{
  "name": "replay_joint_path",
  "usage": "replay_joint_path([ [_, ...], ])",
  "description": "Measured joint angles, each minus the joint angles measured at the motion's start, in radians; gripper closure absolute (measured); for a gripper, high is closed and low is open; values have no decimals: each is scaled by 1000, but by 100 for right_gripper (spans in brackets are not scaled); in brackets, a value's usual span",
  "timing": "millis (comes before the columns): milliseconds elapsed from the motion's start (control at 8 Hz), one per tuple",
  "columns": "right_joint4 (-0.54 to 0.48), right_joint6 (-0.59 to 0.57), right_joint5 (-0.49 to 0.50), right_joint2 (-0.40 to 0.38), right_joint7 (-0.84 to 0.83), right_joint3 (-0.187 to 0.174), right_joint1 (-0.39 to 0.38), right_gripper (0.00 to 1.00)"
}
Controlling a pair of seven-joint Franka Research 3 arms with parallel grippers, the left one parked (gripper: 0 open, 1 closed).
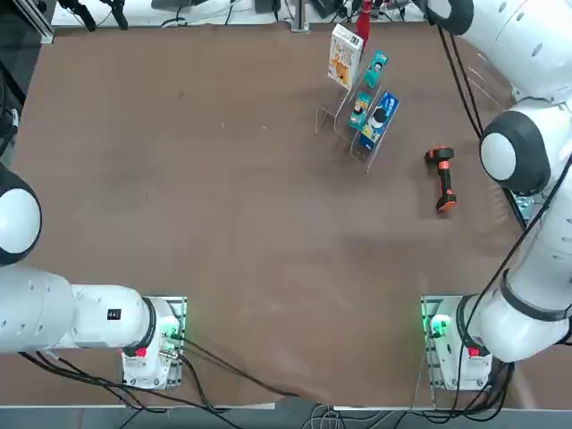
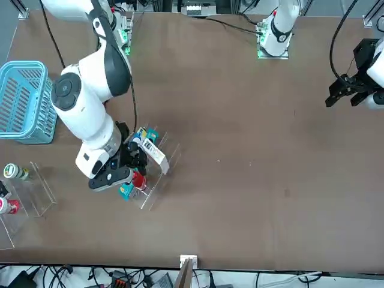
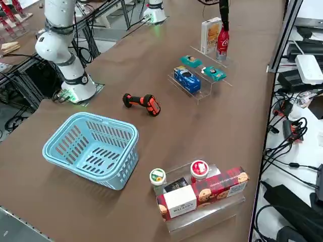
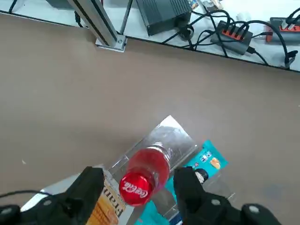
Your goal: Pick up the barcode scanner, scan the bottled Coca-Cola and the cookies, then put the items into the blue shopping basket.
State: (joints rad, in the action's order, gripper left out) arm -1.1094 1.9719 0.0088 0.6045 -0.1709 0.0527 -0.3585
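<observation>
Left to right across the right side view: here's the light-blue lattice-sided plastic basket [image 3: 54, 148], and no goods show inside! Thin walls, probably light and a bit springy; the slotted rim would be the hold.

Next, the black-and-orange handheld scanner [image 3: 142, 103], lying on the surface, untouched. Stiff and likely light; the slim handle looks the natural grip.

Nearer, a clear plastic stand [image 3: 208, 222] carries white-capped jars and red cookie boxes. Beyond, a stepped clear stand [image 3: 204, 91] bears blue and teal packets, then the tall white cookie carton [image 3: 210, 36]: go gently across its narrow sides, it could crush.

And the slim red-labelled Coca-Cola bottle [image 3: 222, 44], upright beside it! Smooth, perhaps slippery, maybe top-heavy if nudged. The right hand [image 4: 140, 174] is over it, fingers apart around the red cap, nothing clamped.
</observation>
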Motion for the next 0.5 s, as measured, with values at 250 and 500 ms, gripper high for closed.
replay_joint_path([
  [250,0,0,0,2,0,0,0,25],
  [500,0,0,0,3,1,0,-1,50],
])
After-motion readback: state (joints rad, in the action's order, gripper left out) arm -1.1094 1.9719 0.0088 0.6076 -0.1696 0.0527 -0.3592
